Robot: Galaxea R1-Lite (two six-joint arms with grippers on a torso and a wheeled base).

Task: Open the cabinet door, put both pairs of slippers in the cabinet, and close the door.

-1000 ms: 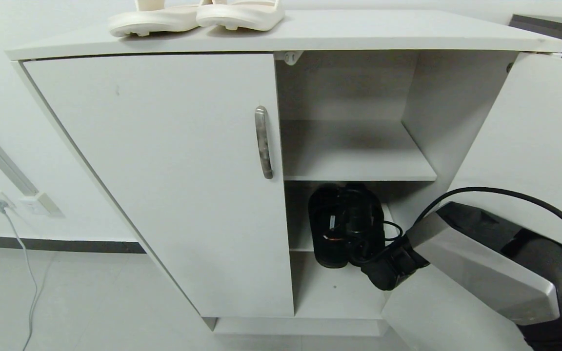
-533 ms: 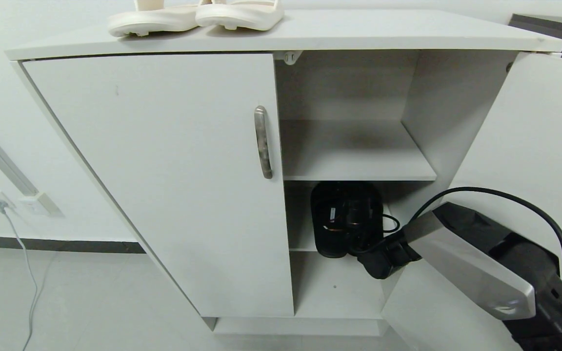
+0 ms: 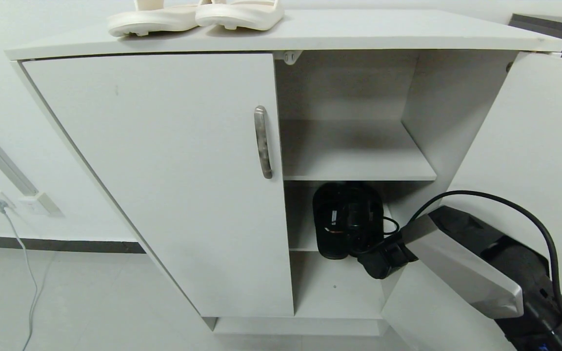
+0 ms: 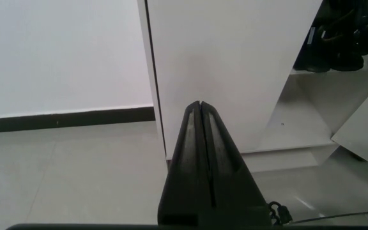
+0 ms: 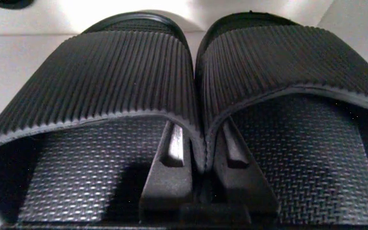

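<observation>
A pair of black slippers [image 3: 342, 222] rests side by side on the cabinet's middle shelf [image 3: 300, 241], their heels over its front edge. My right gripper [image 5: 202, 160] is shut on the black slippers, one finger [image 5: 171, 156] in each, pinching the two inner walls [image 5: 200, 96] together. My right arm [image 3: 456, 263] comes in from the lower right. A pair of white slippers [image 3: 198, 17] lies on the cabinet top [image 3: 383, 31]. The right door [image 3: 530, 156] stands wide open and the left door [image 3: 164, 170] is closed. My left gripper [image 4: 200, 105] hangs shut and empty low before the left door [image 4: 229, 57].
The upper shelf [image 3: 354, 151] and bottom shelf [image 3: 334, 292] are bare. The left door has a metal handle [image 3: 262, 142]. A wall socket with a cable [image 3: 3, 204] sits at the lower left over a tiled floor [image 3: 90, 302].
My right arm has pushed the black slippers a little deeper into the cabinet, onto the middle shelf. The white slippers and doors have not moved.
</observation>
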